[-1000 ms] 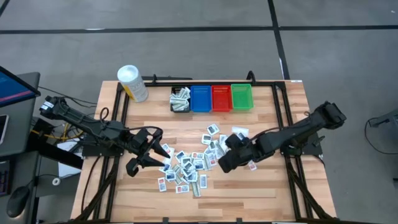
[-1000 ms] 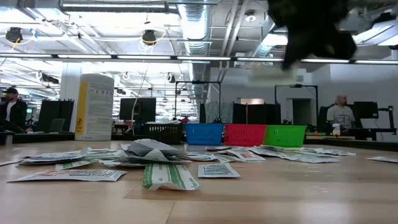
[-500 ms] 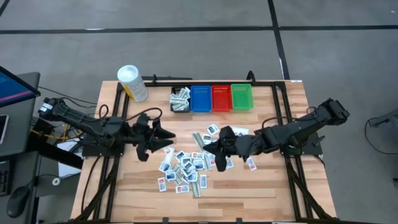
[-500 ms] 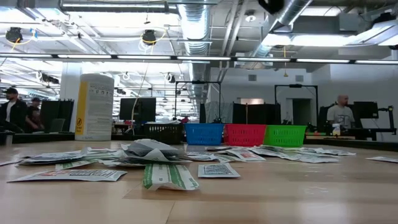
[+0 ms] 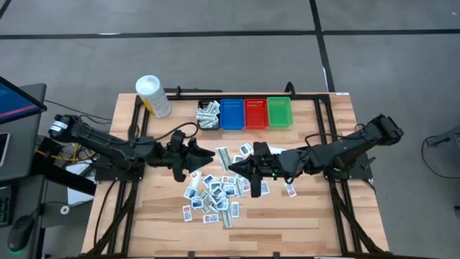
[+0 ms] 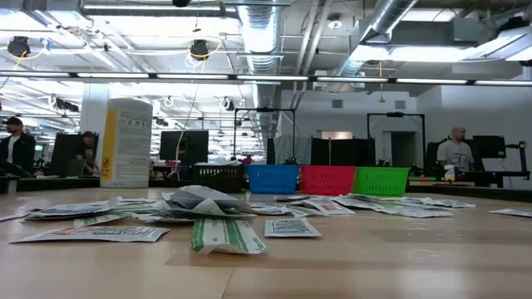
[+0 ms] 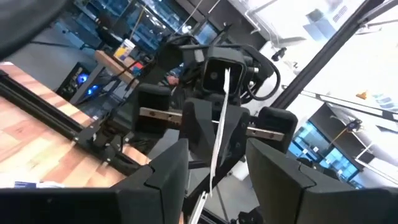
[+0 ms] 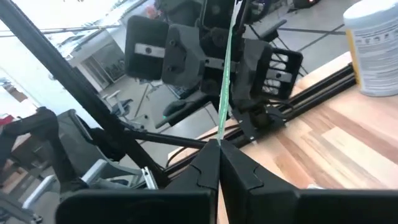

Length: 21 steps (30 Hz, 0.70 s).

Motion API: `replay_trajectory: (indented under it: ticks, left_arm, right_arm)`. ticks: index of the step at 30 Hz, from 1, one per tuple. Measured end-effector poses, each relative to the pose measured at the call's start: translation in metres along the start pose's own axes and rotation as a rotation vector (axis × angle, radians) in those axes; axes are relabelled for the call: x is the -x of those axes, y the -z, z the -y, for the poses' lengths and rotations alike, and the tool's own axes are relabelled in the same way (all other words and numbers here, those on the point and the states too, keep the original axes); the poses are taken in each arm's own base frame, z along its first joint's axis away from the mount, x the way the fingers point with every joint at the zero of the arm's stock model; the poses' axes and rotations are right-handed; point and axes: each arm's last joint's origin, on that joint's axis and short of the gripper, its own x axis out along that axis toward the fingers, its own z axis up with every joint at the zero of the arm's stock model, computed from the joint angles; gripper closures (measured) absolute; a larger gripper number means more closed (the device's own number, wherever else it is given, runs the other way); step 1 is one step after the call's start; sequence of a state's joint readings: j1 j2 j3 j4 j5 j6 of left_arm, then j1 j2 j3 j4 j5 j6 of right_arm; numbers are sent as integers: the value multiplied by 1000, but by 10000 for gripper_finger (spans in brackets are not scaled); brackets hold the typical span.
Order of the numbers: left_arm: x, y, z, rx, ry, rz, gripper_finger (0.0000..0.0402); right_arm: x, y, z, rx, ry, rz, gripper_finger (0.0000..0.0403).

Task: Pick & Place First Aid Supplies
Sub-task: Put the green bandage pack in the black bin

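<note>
My right gripper (image 5: 235, 166) is shut on one first aid packet (image 8: 226, 74), held above the middle of the table. That packet shows edge-on as a thin white-green strip. My left gripper (image 5: 208, 154) faces it from the table's left, open. In the left wrist view the packet (image 7: 217, 134) stands in the gap between the left fingers, touching neither. The other first aid supplies (image 5: 214, 194) lie flat in a loose pile on the wooden table (image 5: 158, 208), also in the low view (image 6: 223, 233). Both grippers are out of the low view. My right gripper pinches the packet's near end (image 8: 219, 138) between its two fingertips. The fingers come about level from the table's right side. The packet sticks out past them toward the left gripper, edge-on and lifted clear of the table.
Along the far edge stand a black bin (image 5: 208, 115) with some packets in it, a blue bin (image 5: 232, 114), a red bin (image 5: 256, 113) and a green bin (image 5: 279, 112). A white tub with a yellow label (image 5: 153, 96) stands at the far left. People sit in the room beyond (image 6: 455, 155).
My right gripper has risen off the pile with the packet, tipped from pointing down to about level, and gone toward the table's left. My left gripper has left the pile's left side, gone toward the right and far edges, and turned to face the right gripper.
</note>
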State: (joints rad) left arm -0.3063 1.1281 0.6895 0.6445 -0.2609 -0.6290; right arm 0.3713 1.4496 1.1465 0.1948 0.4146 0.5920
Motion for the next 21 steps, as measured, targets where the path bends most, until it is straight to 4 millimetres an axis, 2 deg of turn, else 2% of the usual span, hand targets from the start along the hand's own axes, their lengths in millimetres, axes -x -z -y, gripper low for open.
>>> replay_trajectory:
  ticks: [12,21]
  left_arm:
    - [-16,9,-10,7,19,63,238]
    - [-20,14,-13,-18,18,56,245]
  right_arm:
    - [-6,-2,4,-22,-27,-5,403]
    - [-7,-3,7,-27,-19,-2,403]
